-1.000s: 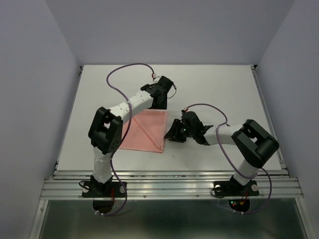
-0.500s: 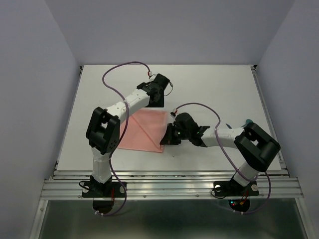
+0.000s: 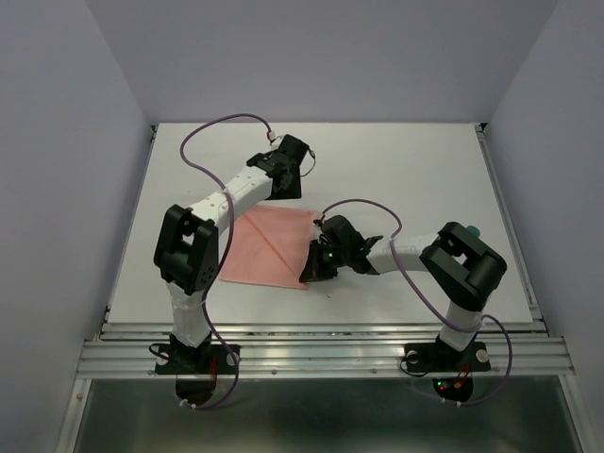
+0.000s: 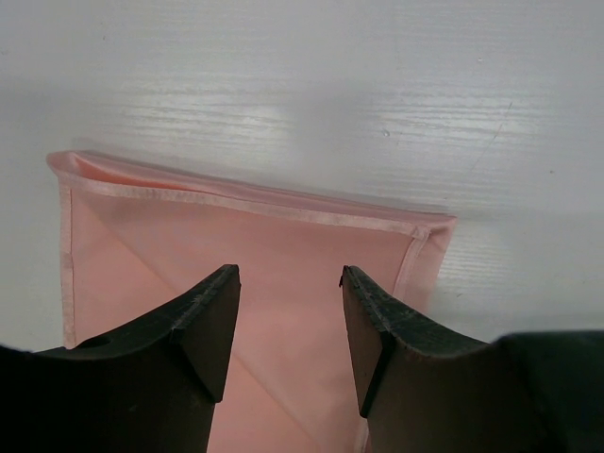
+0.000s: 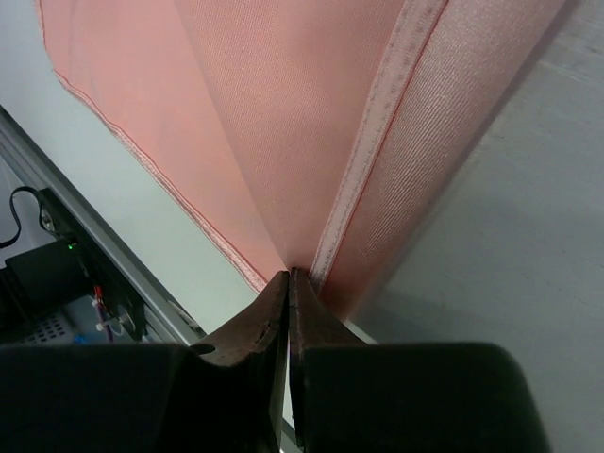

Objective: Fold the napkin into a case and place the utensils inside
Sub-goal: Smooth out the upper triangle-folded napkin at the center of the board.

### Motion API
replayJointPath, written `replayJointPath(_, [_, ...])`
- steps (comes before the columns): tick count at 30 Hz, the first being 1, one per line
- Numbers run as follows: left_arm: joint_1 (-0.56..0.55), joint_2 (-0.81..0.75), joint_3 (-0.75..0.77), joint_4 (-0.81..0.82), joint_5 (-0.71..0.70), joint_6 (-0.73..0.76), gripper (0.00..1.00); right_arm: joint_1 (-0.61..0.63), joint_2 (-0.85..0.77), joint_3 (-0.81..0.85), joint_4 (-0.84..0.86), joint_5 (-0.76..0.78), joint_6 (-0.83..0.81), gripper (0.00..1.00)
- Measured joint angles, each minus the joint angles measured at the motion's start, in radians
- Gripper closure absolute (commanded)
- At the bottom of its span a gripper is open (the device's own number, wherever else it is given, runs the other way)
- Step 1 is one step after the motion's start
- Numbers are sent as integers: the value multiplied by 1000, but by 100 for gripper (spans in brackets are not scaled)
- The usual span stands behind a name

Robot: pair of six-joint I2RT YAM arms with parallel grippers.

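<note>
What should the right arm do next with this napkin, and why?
Probably lift the pinched corner a little and carry it across the napkin to start a fold. The right gripper is shut on the cloth's near right corner, the rest lies flat on the table, and the left gripper hangs open over the far edge, holding nothing.

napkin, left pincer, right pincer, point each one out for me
napkin (image 3: 271, 251), top view, middle of the pink cloth
left pincer (image 4: 289, 276), left wrist view, midway between its open fingertips, over the napkin
right pincer (image 5: 288, 279), right wrist view, where its shut fingertips pinch the napkin
</note>
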Motion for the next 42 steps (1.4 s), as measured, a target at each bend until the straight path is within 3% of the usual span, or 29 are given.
replayJointPath(8, [0,0,0,3,3,2,41,0,8,36,-56,39,0,93])
replayJointPath(13, [0,0,0,3,3,4,41,0,-17,39,-92,72,-5,87])
replayJointPath(19, [0,0,0,2,3,4,41,-69,-152,39,-117,122,-25,75])
replayJointPath(23, [0,-4,-4,5,1,4,41,-192,-185,45,-116,128,-46,57])
replayJointPath(27, [-2,-51,-63,14,1,-2,40,-278,-132,95,-120,116,-64,44])
replayJointPath(33, [-7,-147,-164,21,1,-26,40,-297,44,237,-119,51,-84,38])
replayJointPath(42, [-11,-177,-212,37,2,-48,40,-297,190,339,-109,-22,-87,41])
